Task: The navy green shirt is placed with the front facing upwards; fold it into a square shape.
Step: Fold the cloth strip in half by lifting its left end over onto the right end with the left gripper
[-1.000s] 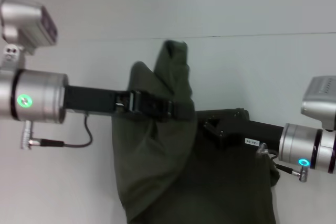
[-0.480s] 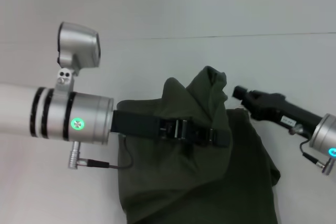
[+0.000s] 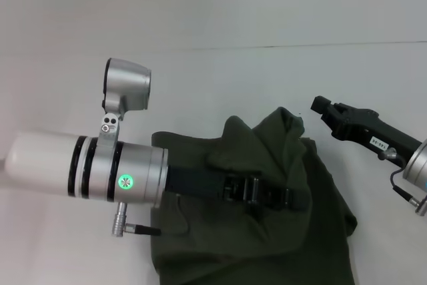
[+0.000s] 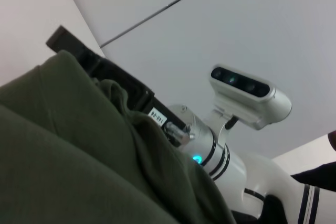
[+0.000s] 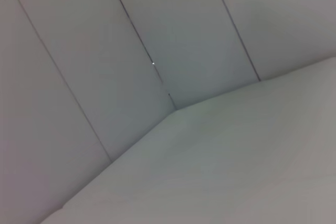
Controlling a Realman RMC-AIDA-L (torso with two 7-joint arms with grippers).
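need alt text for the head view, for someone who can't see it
The left gripper reaches across from the robot's left, holding up a bunched fold of the navy green shirt, which lies heaped on a pale table. The right gripper is raised on the robot's right, clear of the cloth and holding nothing.

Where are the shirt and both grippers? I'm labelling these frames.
navy green shirt (image 3: 267,245): head view, flat body cloth.
left gripper (image 3: 297,199): head view, fingertips in the cloth fold.
right gripper (image 3: 321,106): head view, fingertip end.
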